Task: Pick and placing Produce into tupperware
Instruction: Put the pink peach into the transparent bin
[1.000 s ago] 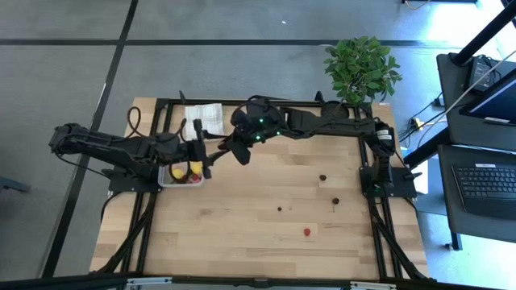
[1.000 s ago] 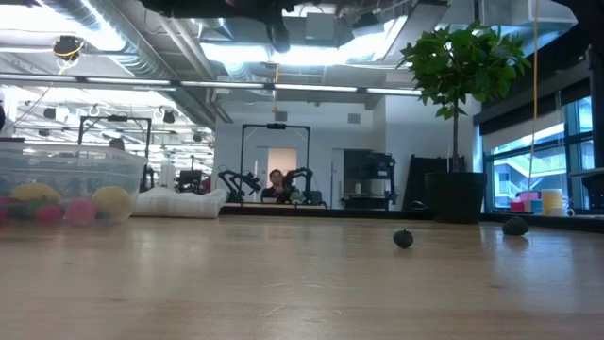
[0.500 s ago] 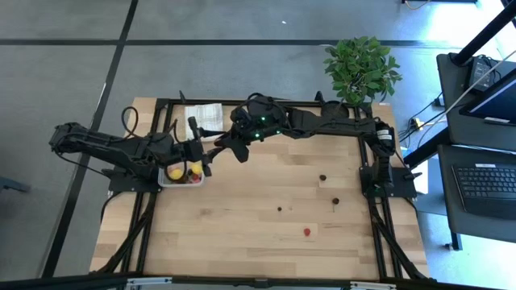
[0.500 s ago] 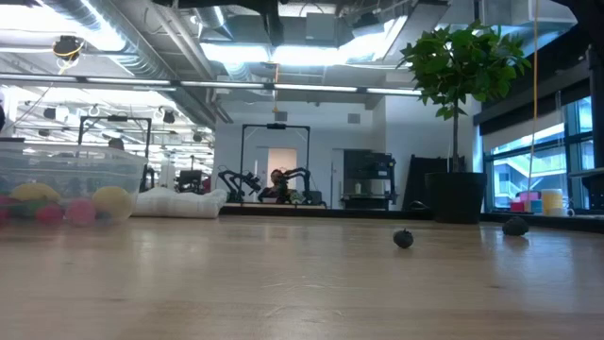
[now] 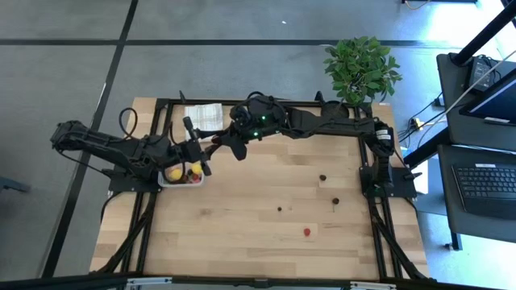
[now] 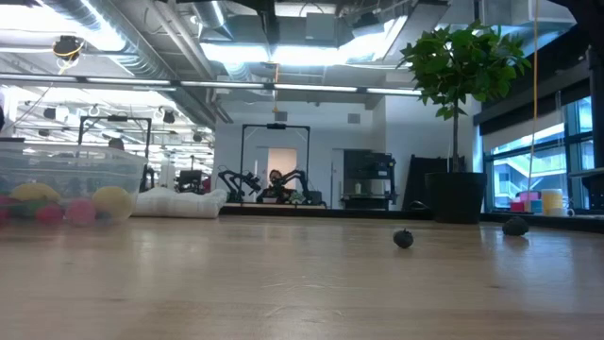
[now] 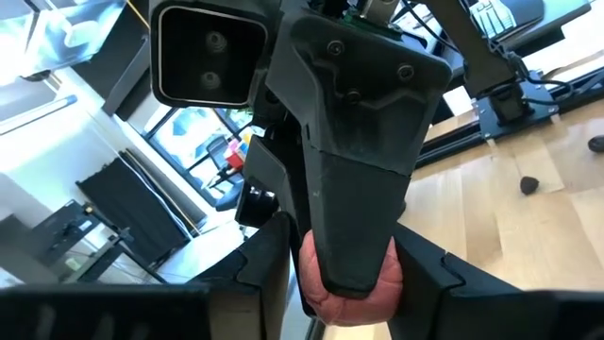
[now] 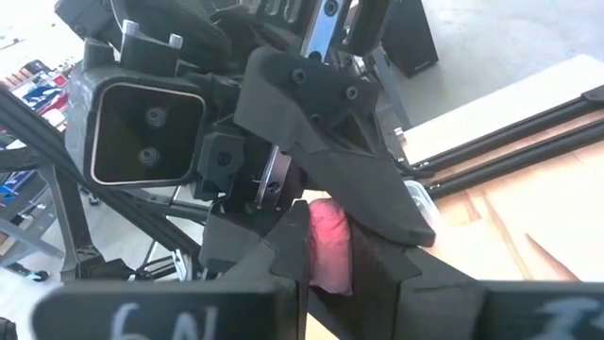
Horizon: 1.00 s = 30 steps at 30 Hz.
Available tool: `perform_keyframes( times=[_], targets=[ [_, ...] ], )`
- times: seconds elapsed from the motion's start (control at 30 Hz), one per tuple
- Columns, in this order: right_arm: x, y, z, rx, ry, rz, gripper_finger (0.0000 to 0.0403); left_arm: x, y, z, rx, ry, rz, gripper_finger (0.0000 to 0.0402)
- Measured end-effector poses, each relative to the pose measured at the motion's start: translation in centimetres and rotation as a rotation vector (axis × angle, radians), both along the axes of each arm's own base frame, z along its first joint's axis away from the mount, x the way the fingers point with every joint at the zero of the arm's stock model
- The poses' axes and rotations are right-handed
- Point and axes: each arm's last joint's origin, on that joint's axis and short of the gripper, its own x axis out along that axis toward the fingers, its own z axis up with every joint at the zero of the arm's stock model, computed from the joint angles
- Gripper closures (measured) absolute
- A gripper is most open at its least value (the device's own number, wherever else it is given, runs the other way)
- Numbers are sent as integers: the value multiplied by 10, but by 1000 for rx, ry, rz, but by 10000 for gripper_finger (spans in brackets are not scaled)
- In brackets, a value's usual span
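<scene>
Both grippers meet in the upper left of the overhead frame, just above the tupperware (image 5: 183, 175) — a handover in mid-air. The right gripper (image 5: 216, 142) pinches a pink strawberry-like piece (image 8: 328, 247) between its fingers, seen filling the lower middle of its wrist view. The left gripper (image 5: 199, 147) has its jaws around the same piece (image 7: 351, 283), but whether they press on it I cannot tell.

The clear tupperware sits at the left edge of the table (image 5: 266, 217) with two yellow lemon-like pieces (image 5: 176, 171) and pink ones inside. Loose produce lies to the right — dark cherry-like pieces (image 5: 322, 178) and one red piece (image 5: 306, 232) lower down. A folded cloth (image 5: 202, 117) lies at the top edge.
</scene>
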Motion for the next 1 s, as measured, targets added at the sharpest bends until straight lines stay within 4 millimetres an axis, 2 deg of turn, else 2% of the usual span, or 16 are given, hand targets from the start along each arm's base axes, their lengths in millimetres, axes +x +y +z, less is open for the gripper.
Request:
perform_keyframes(
  times=[0.8, 1.0],
  targets=[
    [0, 0, 0, 0, -7, 9, 341, 0, -2, 1, -4, -12, 16, 285],
    [0, 0, 1, -3, -16, 14, 313, 0, -1, 1, -7, -14, 20, 287]
  ],
)
